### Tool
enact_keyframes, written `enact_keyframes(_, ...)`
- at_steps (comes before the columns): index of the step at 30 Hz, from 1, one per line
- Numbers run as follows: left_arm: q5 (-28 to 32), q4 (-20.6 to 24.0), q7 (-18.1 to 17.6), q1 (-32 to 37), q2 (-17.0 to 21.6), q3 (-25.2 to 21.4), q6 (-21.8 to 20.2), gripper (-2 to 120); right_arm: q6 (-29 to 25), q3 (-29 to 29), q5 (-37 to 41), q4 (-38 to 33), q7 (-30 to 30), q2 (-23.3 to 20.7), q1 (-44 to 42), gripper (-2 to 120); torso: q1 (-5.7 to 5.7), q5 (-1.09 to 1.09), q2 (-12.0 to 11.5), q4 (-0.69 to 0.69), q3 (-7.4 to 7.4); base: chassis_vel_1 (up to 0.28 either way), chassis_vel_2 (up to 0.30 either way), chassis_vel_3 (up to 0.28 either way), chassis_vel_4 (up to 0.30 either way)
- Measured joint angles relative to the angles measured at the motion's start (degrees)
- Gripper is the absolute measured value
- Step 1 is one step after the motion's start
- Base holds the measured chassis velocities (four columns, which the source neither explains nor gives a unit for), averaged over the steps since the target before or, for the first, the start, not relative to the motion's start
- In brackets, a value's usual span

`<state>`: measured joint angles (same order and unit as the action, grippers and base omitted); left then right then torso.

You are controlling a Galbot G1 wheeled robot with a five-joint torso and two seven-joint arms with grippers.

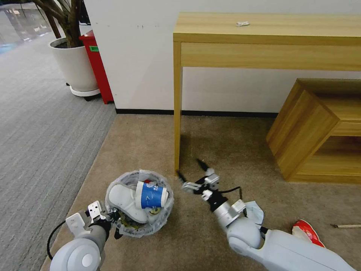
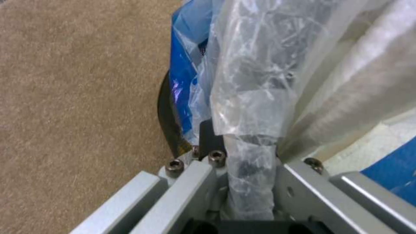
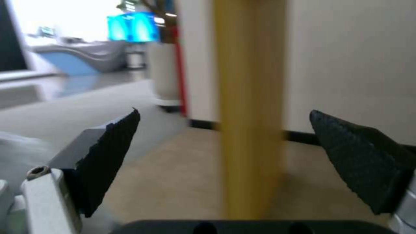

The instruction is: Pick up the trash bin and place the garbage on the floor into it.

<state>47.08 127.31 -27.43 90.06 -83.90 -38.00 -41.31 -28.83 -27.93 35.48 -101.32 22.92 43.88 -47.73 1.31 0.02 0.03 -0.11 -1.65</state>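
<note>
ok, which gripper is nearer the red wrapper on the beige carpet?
Right. The right gripper hangs open by the wooden table leg, with its arm running back beside the red wrapper. The left gripper is farther off, shut on the black trash bin's bag-lined rim.

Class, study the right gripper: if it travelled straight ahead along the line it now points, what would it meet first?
Most likely the table leg. The right gripper is open and empty above the floor, and its wrist view shows the leg standing upright between the fingers straight ahead. How far off it stands is hard to judge.
</note>
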Motion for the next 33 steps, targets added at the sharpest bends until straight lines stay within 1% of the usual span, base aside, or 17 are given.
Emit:
enact_keyframes(2,-0.1,0.2,0.1,-0.1,0.1,-0.2,0.0,0,0.4,3.0,-2.1,2.3,1.2,-0.3,-2.3,100,0.00,0.00,0.0,0.00,0.00,0.000,0.000,0.000,0.000)
enact_keyframes(3,-0.1,0.3,0.2,-0.3,0.2,-0.3,0.1,0,0.5,5.3,-4.3,4.5,2.5,-0.4,-4.0,100,0.00,0.02,0.0,0.00,0.00,0.000,0.000,0.000,0.000)
enact_keyframes(4,-0.1,0.3,0.2,-0.3,0.2,-0.3,0.1,0,0.5,5.3,-4.3,4.5,2.5,-0.4,-4.0,100,0.00,0.02,0.0,0.00,0.00,0.000,0.000,0.000,0.000)
enact_keyframes(7,-0.1,0.2,0.3,-0.7,0.2,-0.4,0.2,0,0.6,10.0,-8.8,9.4,3.3,-1.9,-8.4,100,0.00,0.00,0.0,-0.01,0.00,0.000,0.000,0.000,0.000)
enact_keyframes(8,-0.1,0.2,0.3,-0.7,0.2,-0.4,0.2,0,0.6,10.0,-8.8,9.4,3.3,-1.9,-8.4,100,0.00,0.00,0.0,-0.01,0.00,0.000,0.000,0.000,0.000)
enact_keyframes(11,-0.2,-0.4,0.6,-1.2,-0.2,0.0,0.3,0,0.2,12.7,-12.8,13.9,4.5,-2.4,-11.9,100,0.00,0.02,0.0,0.00,0.00,0.000,0.000,0.000,0.000)
enact_keyframes(12,-0.2,-0.4,0.6,-1.2,-0.2,0.0,0.3,0,0.2,12.7,-12.8,13.9,4.5,-2.4,-11.9,100,0.00,0.02,0.0,0.00,0.00,0.000,0.000,0.000,0.000)
enact_keyframes(13,-0.4,-0.6,0.7,-1.4,-0.4,0.2,0.4,0,0.1,13.9,-13.9,14.9,4.4,-2.5,-13.3,100,0.00,0.00,0.0,-0.01,0.00,0.000,0.000,0.000,0.000)
enact_keyframes(15,-0.8,-1.1,1.1,-1.7,-0.8,0.7,0.4,0,-0.2,15.9,-16.4,17.2,4.6,-1.7,-15.8,100,0.00,0.00,0.0,-0.01,0.00,0.000,0.000,0.000,0.000)
enact_keyframes(16,-0.8,-1.1,1.1,-1.7,-0.8,0.7,0.4,0,-0.2,15.9,-16.4,17.2,4.6,-1.7,-15.8,100,0.00,0.00,0.0,-0.01,0.00,0.000,0.000,0.000,0.000)
enact_keyframes(18,-1.2,-1.4,1.4,-1.9,-1.2,0.9,0.5,0,-0.3,17.5,-18.8,19.0,5.5,-0.8,-18.2,100,0.00,0.02,0.0,0.01,0.00,0.000,0.000,0.000,0.000)
enact_keyframes(20,-1.4,-1.5,1.5,-2.0,-1.2,0.9,0.6,0,-0.4,18.4,-19.8,19.6,5.7,-0.6,-19.7,100,0.00,0.01,0.0,0.01,0.00,0.000,0.000,0.000,0.000)
enact_keyframes(23,-1.5,-1.6,2.1,-2.3,-1.2,0.8,0.8,0,-0.7,21.8,-23.1,21.7,5.9,0.0,-23.9,100,0.00,0.00,0.0,-0.01,0.00,0.000,0.000,0.000,0.000)
enact_keyframes(24,-1.5,-1.6,2.1,-2.3,-1.2,0.8,0.8,0,-0.7,21.8,-23.1,21.7,5.9,0.0,-23.9,100,0.00,0.00,0.0,-0.01,0.00,0.000,0.000,0.000,0.000)
enact_keyframes(26,-1.6,-1.9,2.5,-2.4,-1.2,0.7,1.0,0,-2.0,23.8,-25.7,23.9,5.6,0.5,-25.5,100,0.00,0.01,0.0,0.00,0.00,0.000,0.000,0.000,0.000)
enact_keyframes(30,-1.7,-2.1,2.8,-2.5,-1.4,0.6,1.2,0,-3.5,25.1,-27.4,25.9,5.4,0.9,-26.7,100,0.00,0.00,0.0,0.00,0.00,0.000,0.000,0.000,0.000)
enact_keyframes(33,-1.8,-2.1,3.3,-2.6,-1.5,0.6,1.4,0,-5.1,27.2,-30.1,30.4,5.6,2.6,-28.6,100,0.00,0.00,0.0,0.00,0.00,0.000,0.000,0.000,0.000)
